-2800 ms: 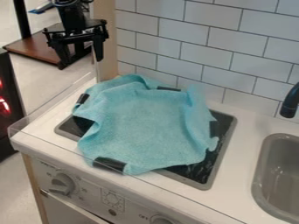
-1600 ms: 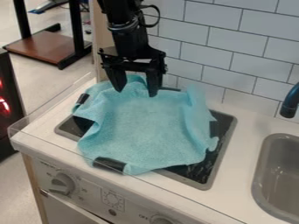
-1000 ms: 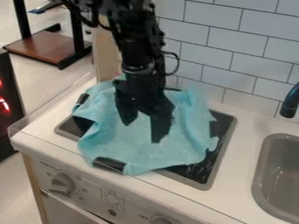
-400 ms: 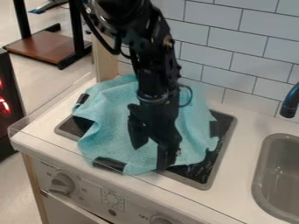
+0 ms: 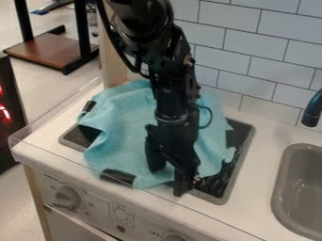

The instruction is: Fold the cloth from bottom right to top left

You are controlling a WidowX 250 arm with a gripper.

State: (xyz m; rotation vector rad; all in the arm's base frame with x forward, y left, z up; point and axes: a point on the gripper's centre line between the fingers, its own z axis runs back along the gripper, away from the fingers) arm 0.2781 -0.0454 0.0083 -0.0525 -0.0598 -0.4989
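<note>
Turquoise cloth (image 5: pixel 119 141) — rumpled, loosely spread, black patches (image 5: pixel 117 177) near edges

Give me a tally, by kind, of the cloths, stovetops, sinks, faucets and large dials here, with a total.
Cloth: 1
Stovetop: 1
Sink: 1
Faucet: 1
Large dials: 2, one cut off by the bottom edge
Total: 6

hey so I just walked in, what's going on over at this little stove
A black robot arm has its tool open at the near edge of a rumpled teal cloth lying over the stovetop. The fold from bottom right to top left hasn't been made yet.
</note>
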